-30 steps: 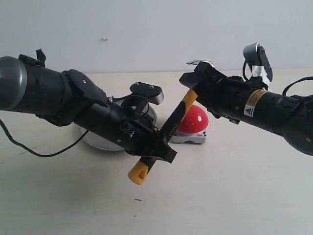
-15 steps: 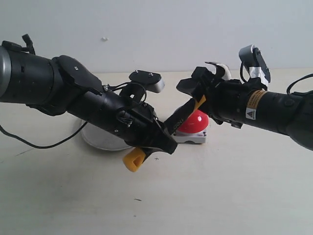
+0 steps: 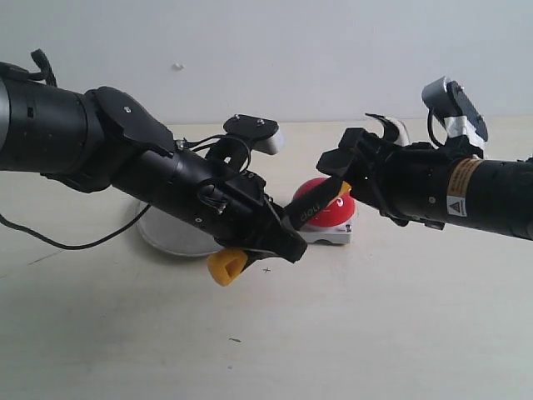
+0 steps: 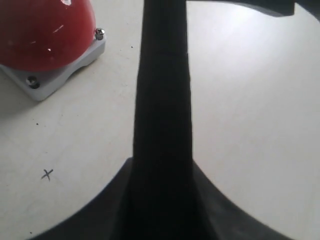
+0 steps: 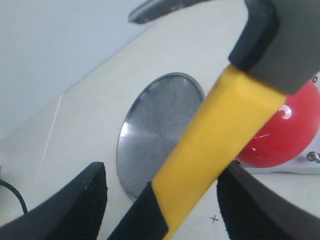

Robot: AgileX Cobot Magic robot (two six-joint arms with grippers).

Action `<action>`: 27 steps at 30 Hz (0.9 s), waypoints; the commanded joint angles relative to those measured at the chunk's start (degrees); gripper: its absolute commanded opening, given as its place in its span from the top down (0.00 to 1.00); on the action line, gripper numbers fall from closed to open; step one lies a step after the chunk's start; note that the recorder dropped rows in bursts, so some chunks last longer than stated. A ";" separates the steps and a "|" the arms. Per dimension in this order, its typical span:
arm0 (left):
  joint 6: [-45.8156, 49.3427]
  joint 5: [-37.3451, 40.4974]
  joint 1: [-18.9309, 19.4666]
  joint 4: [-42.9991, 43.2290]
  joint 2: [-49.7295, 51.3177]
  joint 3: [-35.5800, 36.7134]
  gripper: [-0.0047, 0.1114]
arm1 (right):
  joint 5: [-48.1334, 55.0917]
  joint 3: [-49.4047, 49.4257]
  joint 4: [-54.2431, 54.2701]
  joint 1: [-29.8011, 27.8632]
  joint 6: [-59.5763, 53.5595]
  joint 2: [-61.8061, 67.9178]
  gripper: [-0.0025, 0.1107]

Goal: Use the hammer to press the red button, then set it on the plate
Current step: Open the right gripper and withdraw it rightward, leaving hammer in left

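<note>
**One hammer, held low by the red button**

We count two robot arms, each with one gripper. We also count one plate, one hammer, one red button and one tiny x mark.

On the left, the round silver plate (image 3: 171,240) sits on the pale table (image 3: 375,333). It is half hidden behind the left arm.

Next comes the left gripper (image 3: 279,242). It is pinching the hammer (image 3: 310,211) by the black part of the handle. The yellow loop end sticks out just below the gripper. The x mark (image 3: 266,269) is drawn on the table right under it.

The hammer is up in the air and slants up to the right. Its handle crosses in front of the red button (image 3: 337,214), which sits on the table just right of the plate. We cannot tell if the hammer head touches the button.

The yellow neck of the hammer runs between the fingers of the right gripper (image 3: 340,173). Those fingers are spread wide. In the right wrist view we see a gap on each side of the handle.

A second ago the hammer stood much steeper, with its head up high. Now it lies flatter, and the head is lower and farther right. The yellow loop has come up a little. The right arm lies flatter too. The plate and the button have not moved.
</note>
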 commanded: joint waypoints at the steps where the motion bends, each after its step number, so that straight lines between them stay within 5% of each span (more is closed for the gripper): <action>1: -0.10 -0.74 -0.03 -0.36 -1.87 -0.69 0.96 | -0.92 0.10 -1.67 0.16 -0.46 -1.29 0.44; 5: -0.10 -0.86 -0.03 -0.24 -2.01 -0.69 0.96 | 0.12 0.10 -5.67 0.16 0.98 -3.06 0.43; 10: -0.10 -0.86 -0.03 -0.13 -2.00 -0.69 0.96 | 0.27 2.03 -5.14 0.16 0.91 -5.23 0.29; 27: -0.10 -0.86 -0.03 -0.19 -2.10 -0.69 0.96 | -0.99 14.58 -8.41 0.16 -3.30 -23.72 0.30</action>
